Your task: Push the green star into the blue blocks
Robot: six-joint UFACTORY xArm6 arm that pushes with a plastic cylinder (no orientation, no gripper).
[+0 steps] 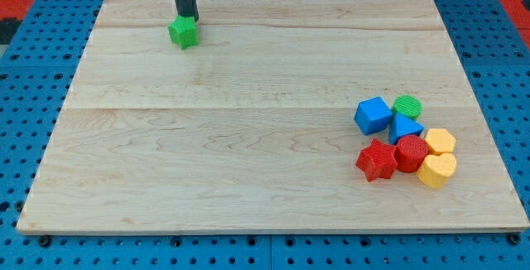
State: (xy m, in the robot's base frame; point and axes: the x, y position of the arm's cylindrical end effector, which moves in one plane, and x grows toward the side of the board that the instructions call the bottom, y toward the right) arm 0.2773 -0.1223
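Note:
The green star (184, 32) lies near the view's top left on the wooden board (248, 137). My tip (187, 17) is just above it in the view, touching or almost touching its top edge. The blue blocks sit at the view's lower right: a blue cube (373, 114) and a blue triangle-like block (405, 127) to its right. They are far from the green star.
A green round block (407, 105) sits above the blue triangle. A red star (377, 160), a red block (411, 152) and two yellow blocks (440, 142) (437, 171) cluster just below and right of the blue blocks.

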